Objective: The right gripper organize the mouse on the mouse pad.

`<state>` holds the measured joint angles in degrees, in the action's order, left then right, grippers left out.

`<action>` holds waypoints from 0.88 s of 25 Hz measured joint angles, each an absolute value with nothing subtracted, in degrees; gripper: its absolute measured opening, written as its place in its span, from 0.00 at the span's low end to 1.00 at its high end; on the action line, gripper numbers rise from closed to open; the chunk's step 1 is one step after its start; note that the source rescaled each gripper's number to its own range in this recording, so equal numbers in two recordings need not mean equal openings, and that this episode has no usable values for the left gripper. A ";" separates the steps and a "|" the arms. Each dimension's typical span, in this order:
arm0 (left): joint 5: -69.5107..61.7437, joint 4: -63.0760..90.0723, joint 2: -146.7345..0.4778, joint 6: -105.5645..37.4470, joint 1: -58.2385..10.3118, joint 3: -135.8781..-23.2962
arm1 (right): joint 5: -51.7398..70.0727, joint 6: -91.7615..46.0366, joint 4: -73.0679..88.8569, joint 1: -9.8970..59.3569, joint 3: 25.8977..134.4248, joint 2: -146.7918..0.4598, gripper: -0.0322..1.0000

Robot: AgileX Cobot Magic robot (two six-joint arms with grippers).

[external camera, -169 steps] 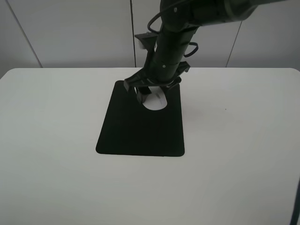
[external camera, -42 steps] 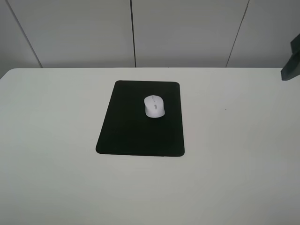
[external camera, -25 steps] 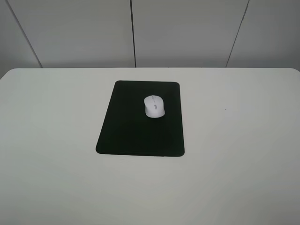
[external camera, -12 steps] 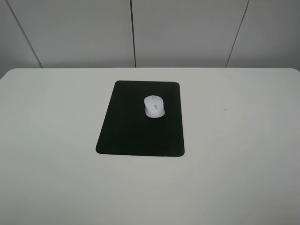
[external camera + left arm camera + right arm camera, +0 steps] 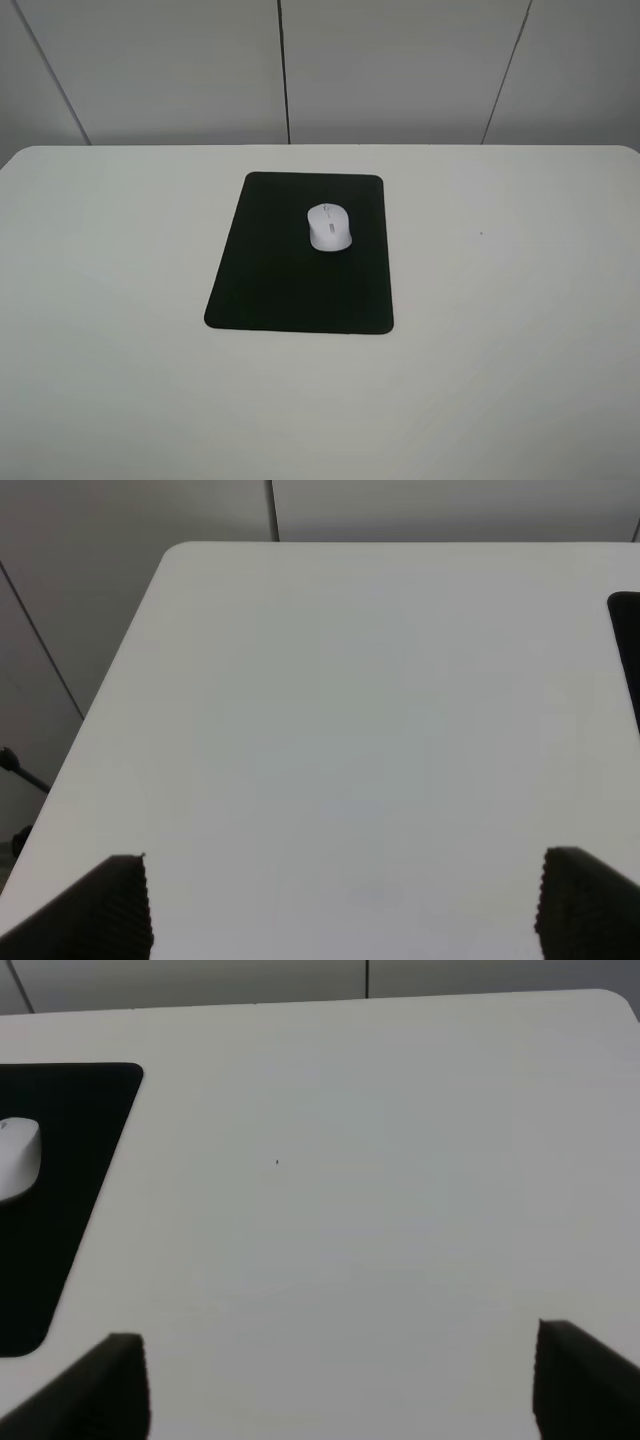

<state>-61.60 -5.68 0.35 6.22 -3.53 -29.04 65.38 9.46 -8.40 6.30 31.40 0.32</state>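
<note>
**Entry: mouse on pad, both grippers held back**

Nearest, my right gripper (image 5: 335,1385): two dark fingertips (image 5: 105,1385) spread wide at the corners of my wrist view, nothing between them, bare table (image 5: 350,1240) beneath. It is well apart from the work and absent from the high view.

My left gripper (image 5: 340,905): likewise spread and empty, over the other side of the table, with only a sliver of the mouse pad (image 5: 628,640) at the frame's edge.

Next out, the mouse pad (image 5: 300,260): flat black mat, rounded corners, lying near the middle of the table, its long sides running away from me.

On it, the mouse (image 5: 329,226): small, white, grey wheel, sitting wholly on the pad in its far right part, roughly in line with the pad's long sides (from my wrist view I see only one edge of it (image 5: 18,1160), so I cannot vouch for its exact heading).

Judgement on the step: placement looks done. To finish well I should stay clear, with fingers apart, and make no low pass over the pad; a light mouse would likely slide at a brush.

Surface: white, matte tabletop, one tiny dark speck (image 5: 481,234) to the right of the pad.

Farthest: pale grey wall panels (image 5: 400,70) with thin dark seams behind the table's far edge.
</note>
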 joint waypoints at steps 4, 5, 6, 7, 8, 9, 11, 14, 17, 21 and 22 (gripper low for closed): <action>-61.60 -5.68 0.35 6.22 -3.53 -29.04 | 62.63 9.46 -8.40 6.30 29.94 0.32 0.80; -61.60 -5.68 0.35 6.22 -3.53 -29.04 | 62.45 9.46 -8.40 6.30 29.80 0.32 0.80; -61.60 -5.68 0.35 6.22 -3.53 -29.04 | 62.10 9.35 -8.40 6.30 29.81 0.32 0.80; -61.60 -5.68 0.35 6.22 -3.53 -29.04 | 61.91 9.23 -8.40 6.30 29.81 0.32 0.80; -61.60 -5.68 0.35 6.22 -3.53 -29.04 | 61.89 9.03 -8.40 6.30 29.81 0.32 0.80; -61.60 -5.68 0.35 6.22 -3.53 -29.04 | 61.76 8.86 -8.40 6.09 29.81 0.32 0.80; -61.60 -5.68 0.35 6.22 -3.53 -29.04 | 61.64 8.38 -8.40 4.69 29.77 0.32 0.80; -61.60 -5.68 0.35 6.22 -3.53 -29.04 | 61.58 8.32 -8.40 1.34 29.64 0.32 0.80; -61.60 -5.68 0.35 6.22 -3.53 -29.04 | 61.58 8.24 -8.40 0.84 29.64 0.32 0.80; -61.60 -5.68 0.35 6.22 -3.53 -29.04 | 61.58 8.24 -8.40 0.84 29.64 0.32 0.80; -61.60 -5.68 0.35 6.22 -3.53 -29.04 | 61.58 8.24 -8.40 0.84 29.64 0.32 0.80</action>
